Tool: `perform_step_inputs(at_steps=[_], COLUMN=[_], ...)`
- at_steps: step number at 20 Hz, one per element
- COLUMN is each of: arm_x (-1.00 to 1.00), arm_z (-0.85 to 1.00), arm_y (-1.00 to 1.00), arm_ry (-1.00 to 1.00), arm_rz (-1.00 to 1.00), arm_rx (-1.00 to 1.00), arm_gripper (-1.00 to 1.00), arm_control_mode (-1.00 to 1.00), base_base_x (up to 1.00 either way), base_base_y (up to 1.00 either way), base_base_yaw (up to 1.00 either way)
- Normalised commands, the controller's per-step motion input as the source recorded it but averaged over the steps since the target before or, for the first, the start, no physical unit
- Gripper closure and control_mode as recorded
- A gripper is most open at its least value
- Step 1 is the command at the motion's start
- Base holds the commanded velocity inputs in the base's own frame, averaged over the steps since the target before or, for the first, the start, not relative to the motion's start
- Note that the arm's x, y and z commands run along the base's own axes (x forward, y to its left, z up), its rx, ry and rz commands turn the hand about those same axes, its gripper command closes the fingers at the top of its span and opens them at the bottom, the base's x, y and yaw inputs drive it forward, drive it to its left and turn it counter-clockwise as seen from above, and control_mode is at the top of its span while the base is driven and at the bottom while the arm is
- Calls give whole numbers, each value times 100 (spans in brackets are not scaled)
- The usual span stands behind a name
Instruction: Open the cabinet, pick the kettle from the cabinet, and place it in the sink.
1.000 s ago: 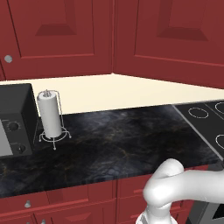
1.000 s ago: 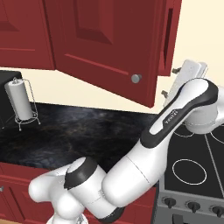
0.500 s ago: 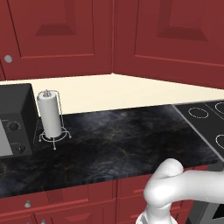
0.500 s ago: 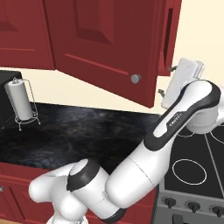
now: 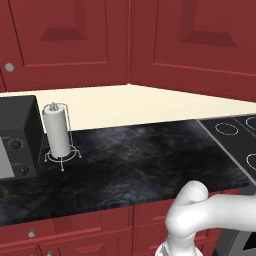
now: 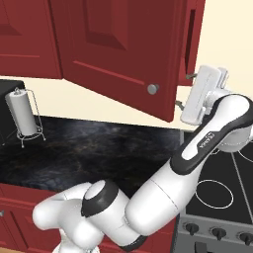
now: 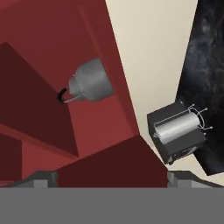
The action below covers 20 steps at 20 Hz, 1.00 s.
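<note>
The jaws are spread wide at the bottom of the hand view, with nothing between them. Above them, in the upper left, the grey kettle sits inside the open red cabinet, well apart from the jaws. In the right base view, the white arm reaches up at the right, beside the cabinet door.

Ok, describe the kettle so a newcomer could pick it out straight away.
In the hand view, start at the tall dark red wooden wall cabinet with its door swung open. Inside, against the red interior, sits the small rounded grey metal kettle with a thin dark arched handle. It is the only grey metal object there, unlike the white paper towel roll on the counter.
</note>
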Motion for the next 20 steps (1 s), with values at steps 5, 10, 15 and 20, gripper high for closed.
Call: perform_step_inputs(at_steps=[5, 10, 15, 20], arm_x=[-13, -14, -16, -19], arm_z=[10, 9, 11, 8], arm_y=[4, 9, 9, 14], arm_ry=[-10, -12, -18, -19], arm_rz=[16, 13, 13, 10], arm_rx=[-2, -4, -5, -7], arm_gripper=[-100, -100, -100, -100], arm_control_mode=[-100, -100, -100, -100], base_base_x=[0, 0, 0, 0], base_base_y=[0, 0, 0, 0], base_base_yaw=[0, 0, 0, 0])
